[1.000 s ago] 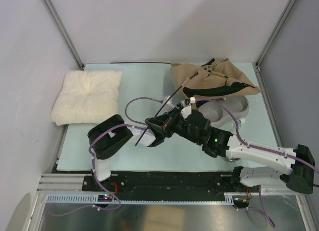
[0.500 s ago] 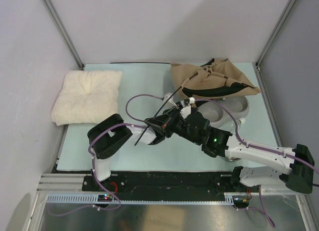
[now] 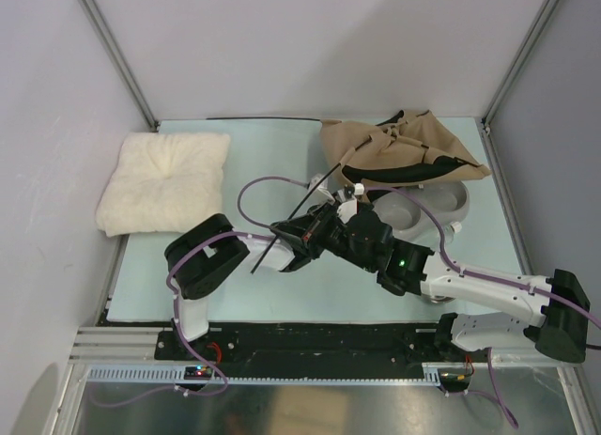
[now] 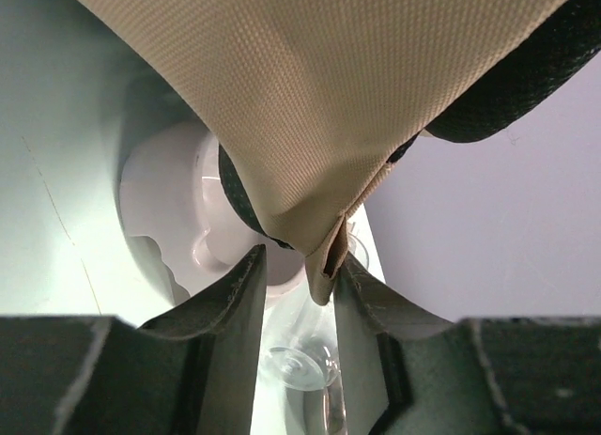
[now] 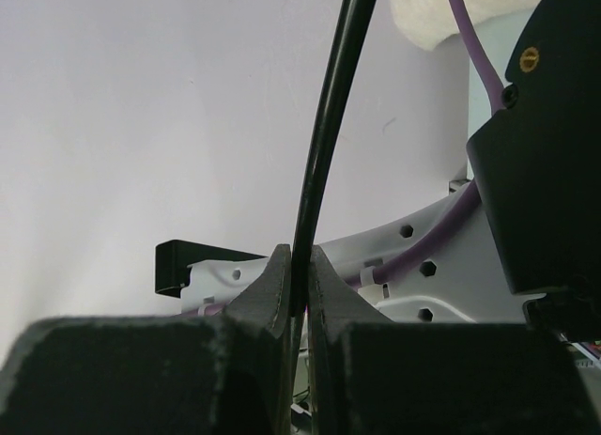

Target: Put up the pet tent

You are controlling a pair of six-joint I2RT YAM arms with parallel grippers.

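Note:
The pet tent (image 3: 404,148) lies collapsed at the back right, tan fabric with black trim. A thin dark pole (image 3: 300,219) runs from it down-left over the mat. My right gripper (image 3: 293,243) is shut on that pole; in the right wrist view the pole (image 5: 329,106) is pinched between the fingertips of the right gripper (image 5: 300,256). My left gripper (image 3: 349,193) is at the tent's near corner. In the left wrist view a tan fabric corner (image 4: 324,256) hangs between the parted fingers of the left gripper (image 4: 299,266), touching the right finger, with a gap to the left one.
A fluffy cream cushion (image 3: 164,181) lies at the back left. A white double pet bowl (image 3: 427,208) sits just in front of the tent, partly under it, also visible as the bowl (image 4: 164,200). The two arms cross at mid-table. Metal frame posts stand at both back corners.
The left gripper's jaws have narrowed around the fabric corner. Both arms and the pole's lower end have shifted slightly left.

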